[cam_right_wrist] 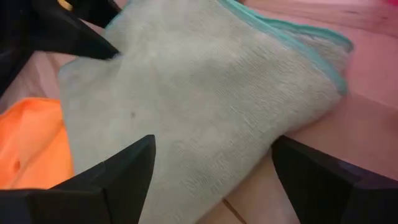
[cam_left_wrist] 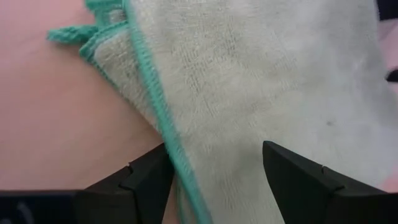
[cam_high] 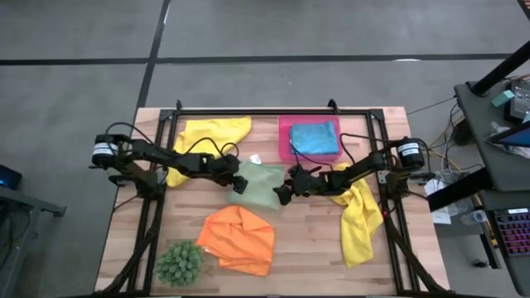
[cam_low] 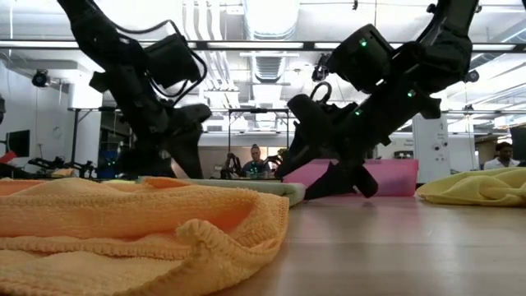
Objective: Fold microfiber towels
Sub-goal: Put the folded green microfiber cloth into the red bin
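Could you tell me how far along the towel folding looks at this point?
Done, apparently: the turquoise towel lies folded in the pink tray. In hand: the sage green towel lies at mid-table, doubled over, with the left gripper and right gripper both open at its opposite edges. Left: the orange towel and the two yellow towels lie rumpled.

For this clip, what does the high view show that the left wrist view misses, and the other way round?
Only the high view: the orange towel, two yellow towels, the blue towel in the pink tray, the plant ball and the right hand. Only the left wrist view: the teal stitched hem and a folded-over corner. Both: the sage green towel on the table, with the open left hand at its edge.
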Controlling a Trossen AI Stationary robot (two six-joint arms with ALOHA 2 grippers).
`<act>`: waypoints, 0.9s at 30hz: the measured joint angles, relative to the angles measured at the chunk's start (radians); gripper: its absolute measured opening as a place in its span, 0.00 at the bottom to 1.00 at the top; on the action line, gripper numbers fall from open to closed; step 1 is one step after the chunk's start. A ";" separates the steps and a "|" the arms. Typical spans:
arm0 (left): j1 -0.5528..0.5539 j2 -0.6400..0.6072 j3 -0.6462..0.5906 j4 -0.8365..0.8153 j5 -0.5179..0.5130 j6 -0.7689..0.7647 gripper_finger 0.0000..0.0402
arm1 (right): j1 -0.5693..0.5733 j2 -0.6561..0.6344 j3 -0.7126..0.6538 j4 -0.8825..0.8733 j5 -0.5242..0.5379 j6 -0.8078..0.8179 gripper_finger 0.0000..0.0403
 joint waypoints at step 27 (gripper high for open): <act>-0.059 0.083 0.034 0.219 -0.024 0.108 0.04 | 0.010 0.066 0.110 0.009 -0.026 -0.170 0.05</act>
